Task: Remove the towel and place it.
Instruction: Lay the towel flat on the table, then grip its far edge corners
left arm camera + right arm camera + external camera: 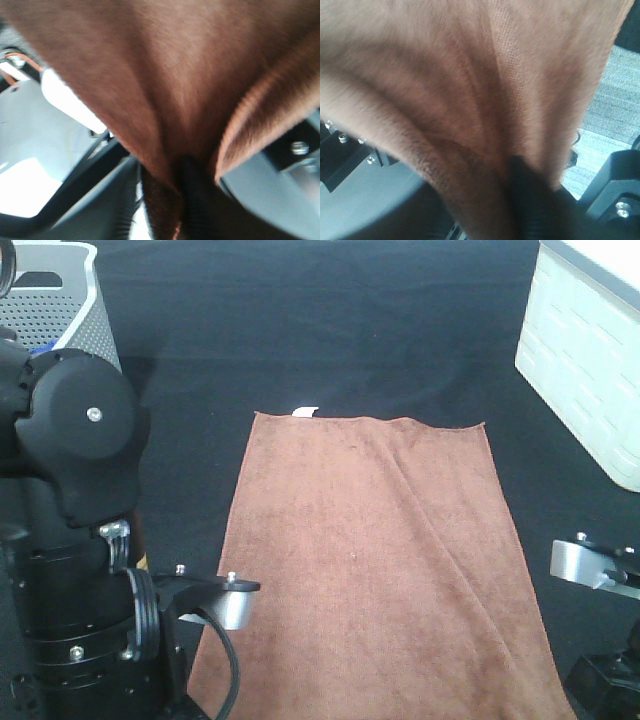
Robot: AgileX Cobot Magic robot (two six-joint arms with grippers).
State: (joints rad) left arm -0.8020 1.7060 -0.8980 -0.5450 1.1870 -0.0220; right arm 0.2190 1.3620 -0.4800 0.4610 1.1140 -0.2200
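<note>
Near front edge, towel point(370, 560) corners bunch into left gripper point(186, 200), right gripper point(532, 200); jaw width cannot tell.

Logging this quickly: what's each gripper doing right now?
Left gripper: towel bunched over it, jaws hidden, cannot tell.
Right gripper: same, cannot tell.

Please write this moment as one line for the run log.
towel: spread on black table, white tag at far edge | near end: bunched before both wrist cameras | pincers: covered, state unclear
</note>
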